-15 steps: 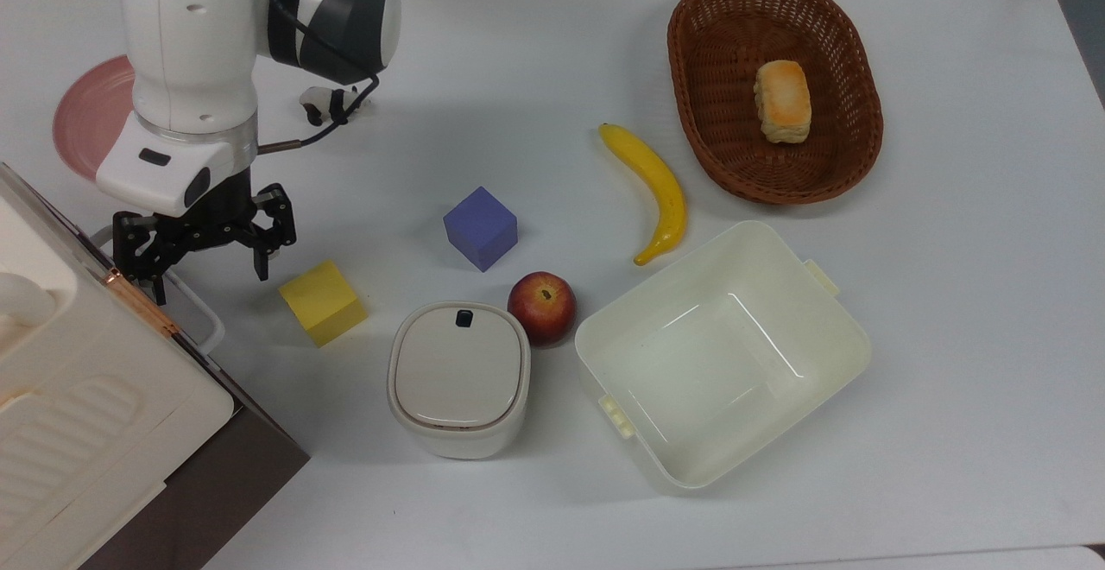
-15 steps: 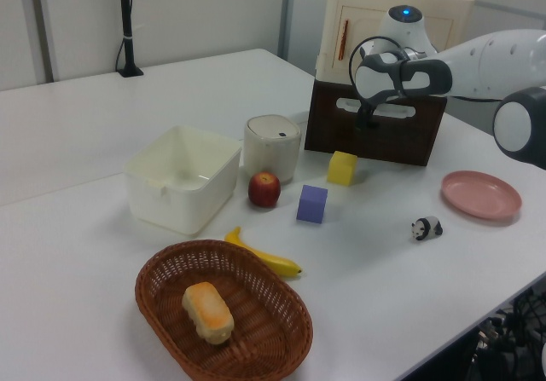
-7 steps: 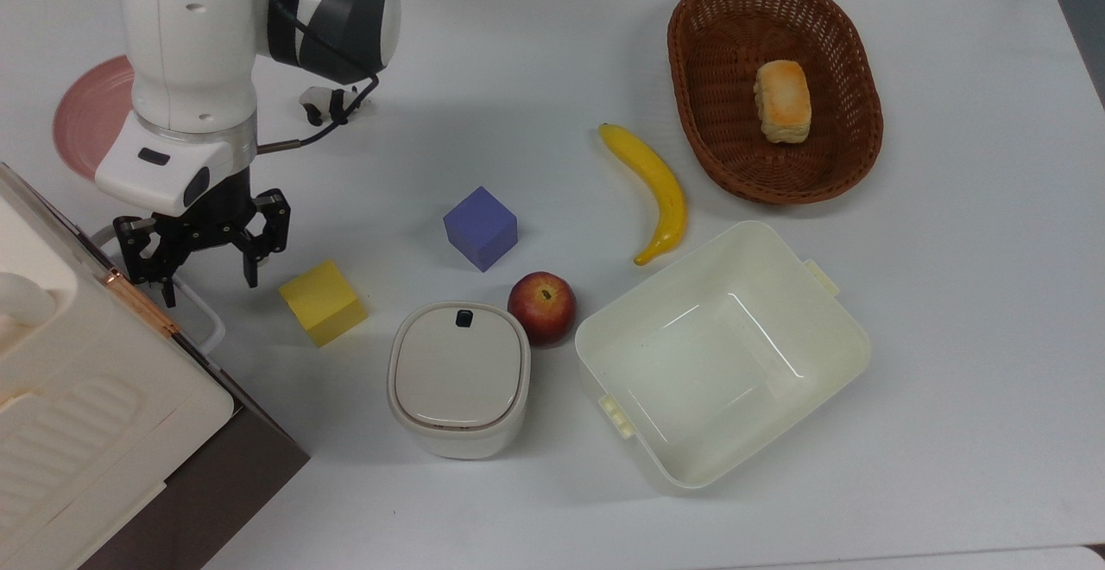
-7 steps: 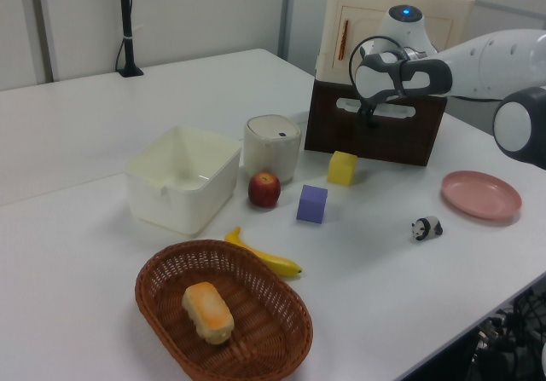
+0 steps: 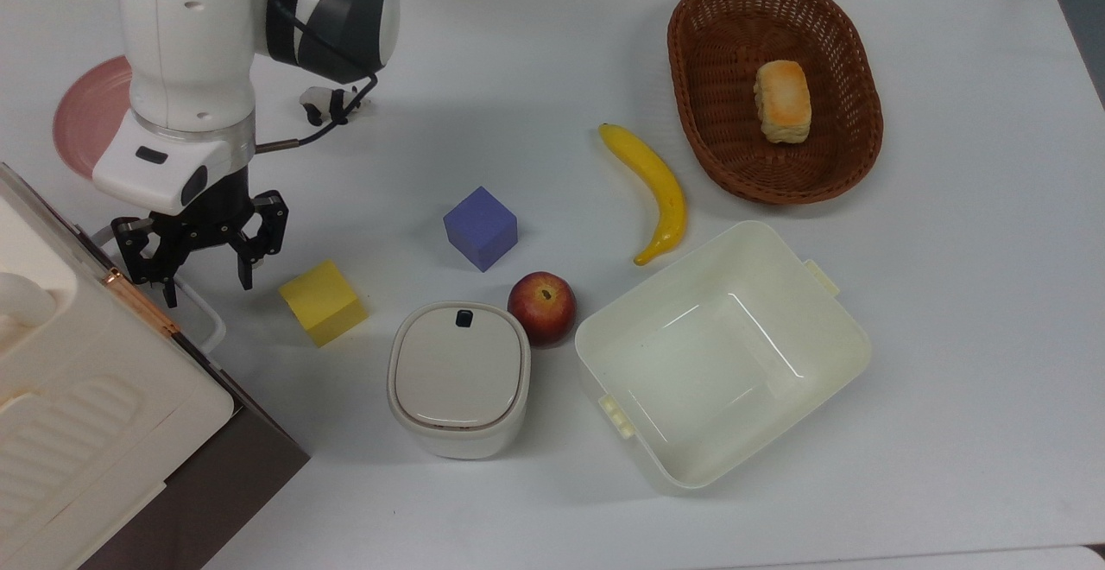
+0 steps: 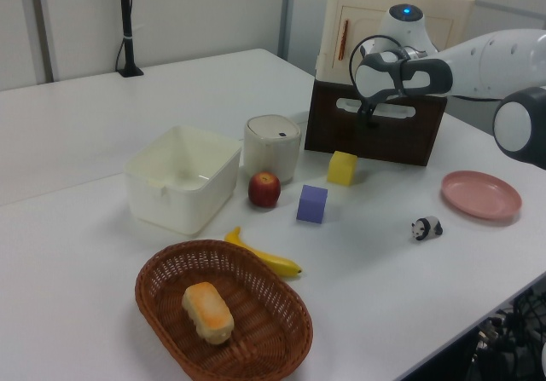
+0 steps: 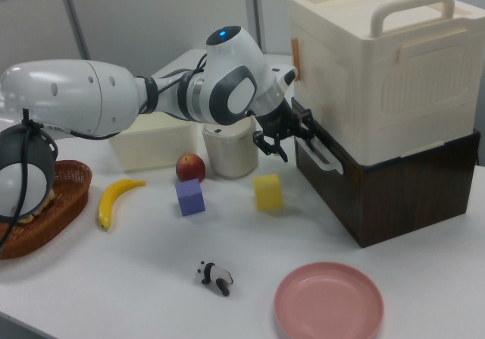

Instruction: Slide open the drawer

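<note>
Top view: one drawer (image 5: 220, 501), one gripper (image 5: 203, 269), seemingly open.

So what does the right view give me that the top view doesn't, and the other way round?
Right view: the drawer's dark front face, with the white handle standing off it, and most of the pink plate.

Top view: straight down into the empty tub, and the bread lying in the basket.

Both: the end effector, open, at the handle, with the yellow cube, purple cube and apple nearby.
</note>
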Motion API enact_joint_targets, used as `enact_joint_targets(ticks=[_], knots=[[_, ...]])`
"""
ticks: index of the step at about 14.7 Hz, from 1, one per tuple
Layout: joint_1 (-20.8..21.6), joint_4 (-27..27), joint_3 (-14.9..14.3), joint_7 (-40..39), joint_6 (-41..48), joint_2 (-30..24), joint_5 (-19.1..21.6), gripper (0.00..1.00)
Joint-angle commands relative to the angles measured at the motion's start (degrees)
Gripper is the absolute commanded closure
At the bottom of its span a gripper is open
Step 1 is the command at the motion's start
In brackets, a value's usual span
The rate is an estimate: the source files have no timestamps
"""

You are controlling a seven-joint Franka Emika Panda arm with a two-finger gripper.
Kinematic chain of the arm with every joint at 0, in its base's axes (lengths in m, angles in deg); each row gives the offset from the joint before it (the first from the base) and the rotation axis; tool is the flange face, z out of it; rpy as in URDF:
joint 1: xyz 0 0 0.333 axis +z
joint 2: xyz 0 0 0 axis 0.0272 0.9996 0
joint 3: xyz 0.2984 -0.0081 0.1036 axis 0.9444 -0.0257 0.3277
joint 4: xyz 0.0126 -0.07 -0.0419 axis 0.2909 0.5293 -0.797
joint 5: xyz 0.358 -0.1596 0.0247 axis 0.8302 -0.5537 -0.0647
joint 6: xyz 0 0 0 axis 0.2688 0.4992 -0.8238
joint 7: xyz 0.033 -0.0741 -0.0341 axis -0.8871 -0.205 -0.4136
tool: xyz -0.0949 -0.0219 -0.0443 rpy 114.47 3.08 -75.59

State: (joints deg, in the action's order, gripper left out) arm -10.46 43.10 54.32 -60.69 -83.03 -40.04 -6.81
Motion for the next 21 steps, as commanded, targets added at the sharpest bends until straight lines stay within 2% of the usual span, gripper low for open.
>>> enact_joint_targets(ticks=[1,10,16,17,21], knots=[[0.1,-0.5,-0.1,0.7,-1.0,0.5,-1.2,0.38],[0.0,-0.5,-0.1,0.6,-1.0,0.5,-1.2,0.45],[-0.2,-0.6,-0.1,0.6,-1.0,0.6,-1.2,0.45],[-0.2,-0.6,-0.1,0.6,-1.0,0.6,-1.2,0.5],[-0.5,-0.8,-0.1,0.7,-1.0,0.5,-1.1,0.5]])
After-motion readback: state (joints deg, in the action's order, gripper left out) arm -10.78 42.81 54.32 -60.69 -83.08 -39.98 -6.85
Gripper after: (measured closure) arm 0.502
